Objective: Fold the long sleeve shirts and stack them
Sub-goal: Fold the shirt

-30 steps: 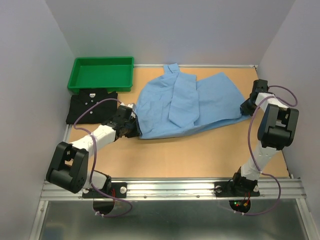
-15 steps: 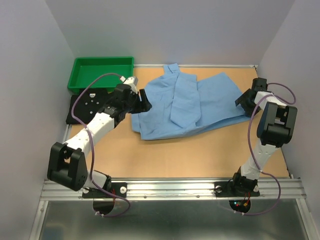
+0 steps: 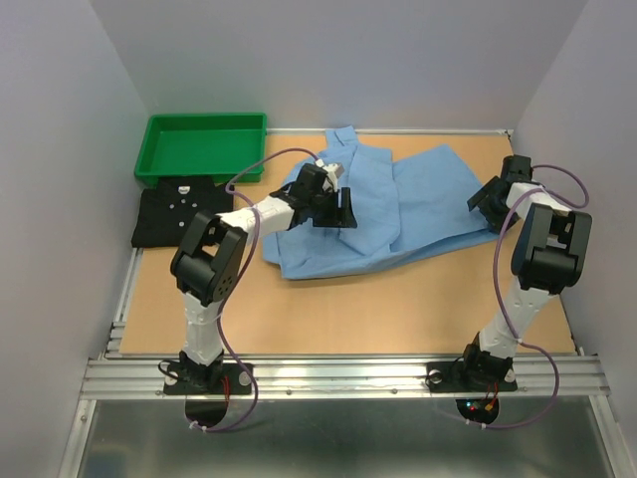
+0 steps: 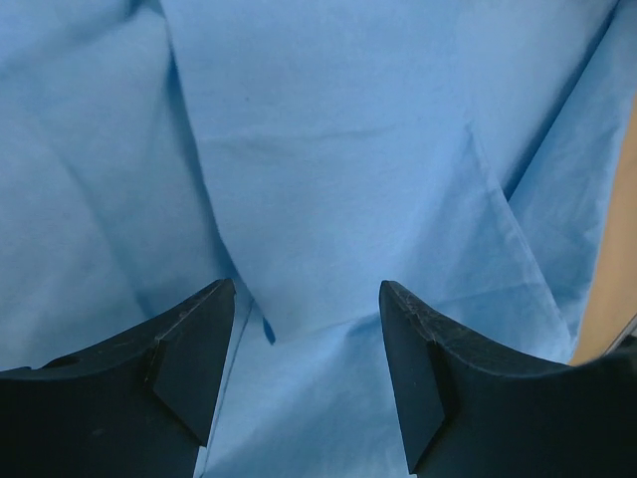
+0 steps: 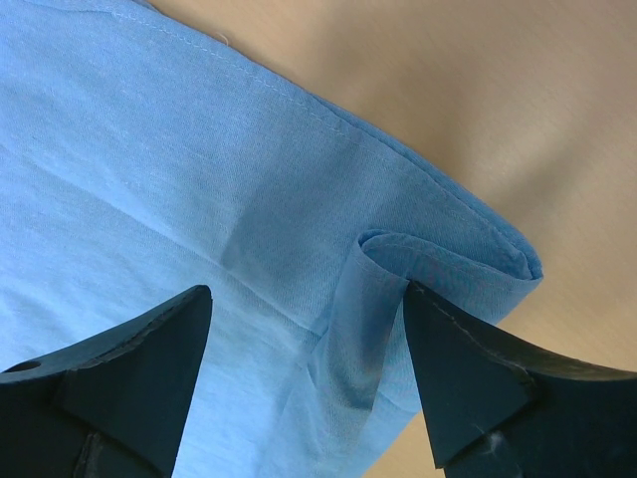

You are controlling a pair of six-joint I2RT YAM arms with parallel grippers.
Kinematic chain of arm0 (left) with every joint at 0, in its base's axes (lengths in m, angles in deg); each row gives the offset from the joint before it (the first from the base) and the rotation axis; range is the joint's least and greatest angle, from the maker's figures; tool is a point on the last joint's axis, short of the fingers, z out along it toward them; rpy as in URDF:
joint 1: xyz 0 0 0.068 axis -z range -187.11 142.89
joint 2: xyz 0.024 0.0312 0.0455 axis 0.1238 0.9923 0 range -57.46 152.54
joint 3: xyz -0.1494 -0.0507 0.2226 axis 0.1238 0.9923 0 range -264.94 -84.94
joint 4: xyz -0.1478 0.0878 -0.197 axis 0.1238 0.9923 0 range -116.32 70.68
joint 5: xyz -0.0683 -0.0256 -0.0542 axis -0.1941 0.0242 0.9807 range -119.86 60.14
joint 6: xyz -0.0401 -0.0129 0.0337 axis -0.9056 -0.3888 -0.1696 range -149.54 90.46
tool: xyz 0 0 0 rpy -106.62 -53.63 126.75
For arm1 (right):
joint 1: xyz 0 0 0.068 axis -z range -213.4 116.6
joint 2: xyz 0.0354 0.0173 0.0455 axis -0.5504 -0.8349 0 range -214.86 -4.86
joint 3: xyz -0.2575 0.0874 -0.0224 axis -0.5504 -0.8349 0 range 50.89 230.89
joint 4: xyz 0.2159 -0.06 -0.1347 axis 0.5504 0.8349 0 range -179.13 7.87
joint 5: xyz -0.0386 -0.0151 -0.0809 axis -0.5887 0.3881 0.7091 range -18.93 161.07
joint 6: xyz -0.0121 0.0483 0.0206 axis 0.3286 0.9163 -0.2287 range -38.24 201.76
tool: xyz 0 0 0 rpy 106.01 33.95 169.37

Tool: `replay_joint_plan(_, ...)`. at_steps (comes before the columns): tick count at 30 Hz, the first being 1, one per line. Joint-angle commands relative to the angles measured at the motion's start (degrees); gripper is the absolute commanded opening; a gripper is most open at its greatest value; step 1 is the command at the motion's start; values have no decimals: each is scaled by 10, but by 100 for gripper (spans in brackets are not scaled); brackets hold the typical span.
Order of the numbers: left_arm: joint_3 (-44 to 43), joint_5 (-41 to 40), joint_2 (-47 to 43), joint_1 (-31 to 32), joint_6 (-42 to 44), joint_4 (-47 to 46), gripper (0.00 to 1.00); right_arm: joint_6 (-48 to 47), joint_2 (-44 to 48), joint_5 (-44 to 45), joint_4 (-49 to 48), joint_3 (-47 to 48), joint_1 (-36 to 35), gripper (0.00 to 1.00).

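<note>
The light blue long sleeve shirt (image 3: pixel 428 199) lies partly folded across the back middle of the table, a sleeve laid down its centre. The black shirt (image 3: pixel 179 214) sits folded into a rectangle at the left, white buttons showing. My left gripper (image 3: pixel 343 209) hovers open over the middle of the blue shirt; in the left wrist view only blue cloth (image 4: pixel 348 149) shows between the fingers (image 4: pixel 189 349). My right gripper (image 3: pixel 486 202) stands open at the shirt's right edge, where a curled corner of cloth (image 5: pixel 398 259) lies loose against one finger (image 5: pixel 468 368).
A green plastic tray (image 3: pixel 204 127) stands at the back left, just behind the black shirt. Grey walls close in the left, back and right. Bare wooden table (image 3: pixel 378 309) runs between the blue shirt and the metal rail at the near edge.
Both grippers opened and let go of the blue shirt. The left arm swung from the shirt's left edge up and right to over its middle. The right gripper stayed at the right edge.
</note>
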Motion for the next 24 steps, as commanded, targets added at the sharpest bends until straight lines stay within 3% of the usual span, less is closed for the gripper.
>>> replay_joint_plan(1, -42, 35, 14, 17, -4, -12, 70, -3, 1, 9, 11, -27, 1, 83)
replay_joint_plan(7, -40, 20, 42, 17, -26, -12, 68, -3, 5, 8, 11, -31, 1, 83)
replay_joint_plan(17, -11, -67, 7, 17, -34, 21, 68, -3, 10, 5, 8, -39, 1, 83)
replay_joint_plan(24, -7, -26, 23, 20, -44, 11, 63, -2, 8, 3, 5, -39, 0, 83)
